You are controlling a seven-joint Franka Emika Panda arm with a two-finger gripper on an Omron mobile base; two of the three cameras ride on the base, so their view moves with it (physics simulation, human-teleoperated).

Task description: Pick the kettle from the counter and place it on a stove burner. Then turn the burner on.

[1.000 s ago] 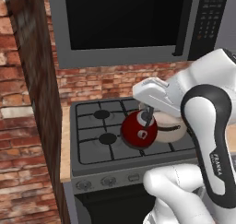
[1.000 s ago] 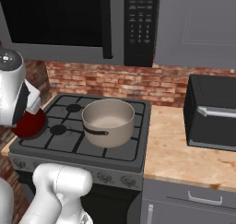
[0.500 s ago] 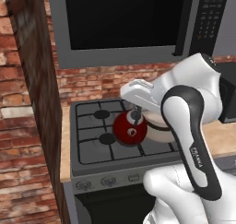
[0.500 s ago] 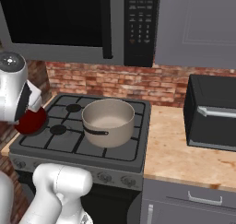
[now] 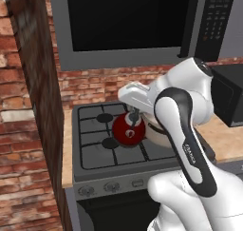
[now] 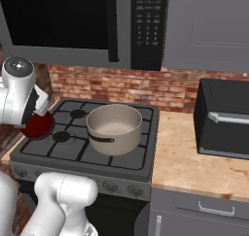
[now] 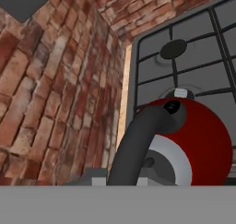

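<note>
the dark grey stove top (image 5: 95, 156) with its grate bars takes up the left end of the flat light tan wood-coloured countertop slab (image 6: 194, 157), with red brick wall (image 5: 33, 144) behind it and along its left side. a big beige metal pot (image 6: 114, 128) with a dark handle sits on the right half of the stove top, toward the middle. the small squat glossy red kettle (image 5: 128, 130) with a dark grey lid and looped handle hangs over the left half of the stove top, between the back-left round black burner cap (image 5: 104, 117) and the front-left one (image 5: 110, 143), just left of the pot. the two-finger gripper (image 5: 133, 115) is clenched on the kettle's looped handle from above; in the hand view the dark handle (image 7: 138, 144) curves up from the kettle's body to the fingers at the bottom edge.
</note>
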